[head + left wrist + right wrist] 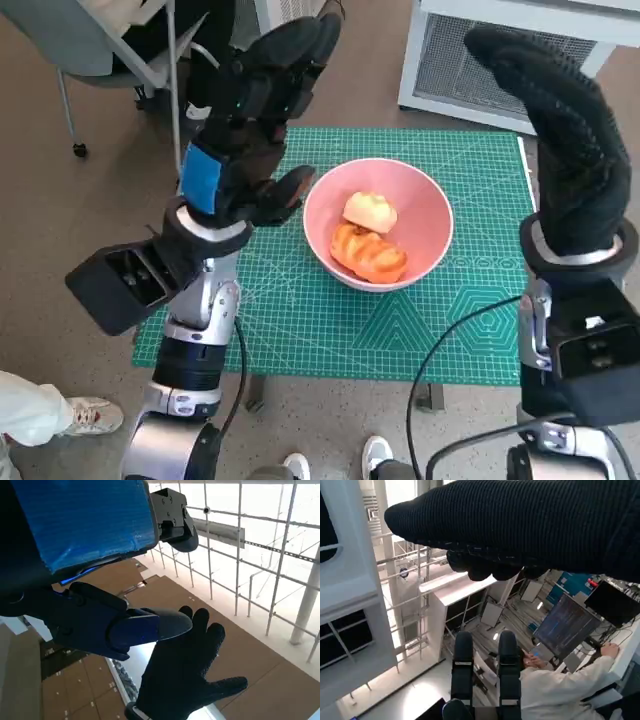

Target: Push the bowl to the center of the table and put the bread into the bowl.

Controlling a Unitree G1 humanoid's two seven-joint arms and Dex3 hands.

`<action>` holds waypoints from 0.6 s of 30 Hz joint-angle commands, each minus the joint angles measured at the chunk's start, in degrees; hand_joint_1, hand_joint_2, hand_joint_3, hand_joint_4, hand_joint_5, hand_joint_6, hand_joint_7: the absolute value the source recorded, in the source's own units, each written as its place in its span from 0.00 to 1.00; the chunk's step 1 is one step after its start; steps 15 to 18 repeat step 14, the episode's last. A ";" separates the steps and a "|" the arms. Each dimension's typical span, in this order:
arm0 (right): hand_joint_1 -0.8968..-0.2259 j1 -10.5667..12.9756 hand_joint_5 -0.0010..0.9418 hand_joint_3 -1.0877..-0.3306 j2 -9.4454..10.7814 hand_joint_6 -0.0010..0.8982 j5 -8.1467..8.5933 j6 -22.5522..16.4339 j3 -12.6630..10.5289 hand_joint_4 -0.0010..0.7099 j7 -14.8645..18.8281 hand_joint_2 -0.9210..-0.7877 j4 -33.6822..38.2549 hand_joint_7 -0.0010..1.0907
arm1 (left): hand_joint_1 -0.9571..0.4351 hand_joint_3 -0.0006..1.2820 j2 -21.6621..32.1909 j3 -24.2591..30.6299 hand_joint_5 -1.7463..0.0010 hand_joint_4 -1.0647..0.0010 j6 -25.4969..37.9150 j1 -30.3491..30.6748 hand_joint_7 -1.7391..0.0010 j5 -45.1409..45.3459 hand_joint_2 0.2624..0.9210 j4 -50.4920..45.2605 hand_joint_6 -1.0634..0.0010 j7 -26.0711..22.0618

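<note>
A pink bowl sits near the middle of the green cutting mat on the table. Two pieces of bread lie inside it: a pale one and a browned, glazed one. My left hand is raised above the mat to the bowl's left, fingers up and apart, holding nothing. Raised on the bowl's right, my gloved right hand has its fingers extended upward and is also empty. The left wrist view shows my left hand's fingers with the spread right glove beyond them against a ceiling.
A white cabinet with a grille stands behind the table at the right. A chair is at the back left. A person's shoes show at the table's near side. In the right wrist view a person sits at monitors.
</note>
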 commanded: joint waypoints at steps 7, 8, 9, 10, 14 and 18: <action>0.50 -0.28 0.01 0.49 0.53 0.02 0.40 1.27 0.21 0.37 0.93 0.00 0.47 0.53 | 0.28 0.34 -0.68 0.90 0.97 0.79 0.73 0.21 0.61 -0.33 1.00 -0.38 0.96 0.23; 0.50 -0.28 0.01 0.49 0.54 0.02 0.43 1.31 0.20 0.37 0.96 0.00 0.45 0.53 | 0.28 0.34 -0.73 0.96 0.97 0.79 0.80 0.22 0.61 -0.30 1.00 -0.46 0.96 0.36; 0.50 -0.29 0.01 0.49 0.55 0.02 0.48 1.39 0.20 0.37 1.01 0.00 0.42 0.53 | 0.28 0.34 -0.77 1.04 0.97 0.79 0.87 0.24 0.61 -0.29 1.00 -0.51 0.96 0.50; 0.50 -0.31 0.01 0.49 0.55 0.02 0.52 1.43 0.19 0.37 1.04 0.00 0.45 0.53 | 0.28 0.33 -0.79 1.09 0.97 0.78 0.90 0.22 0.61 -0.28 1.00 -0.48 0.95 0.58; 0.51 -0.32 0.01 0.49 0.60 0.02 0.63 1.51 0.19 0.37 1.17 0.00 0.57 0.53 | 0.28 0.33 -0.92 1.18 0.97 0.77 1.03 0.35 0.62 -0.04 1.00 -0.72 0.94 0.98; 0.51 -0.32 0.01 0.49 0.60 0.02 0.63 1.51 0.19 0.37 1.17 0.00 0.57 0.53 | 0.28 0.33 -0.92 1.18 0.97 0.77 1.03 0.35 0.62 -0.04 1.00 -0.72 0.94 0.98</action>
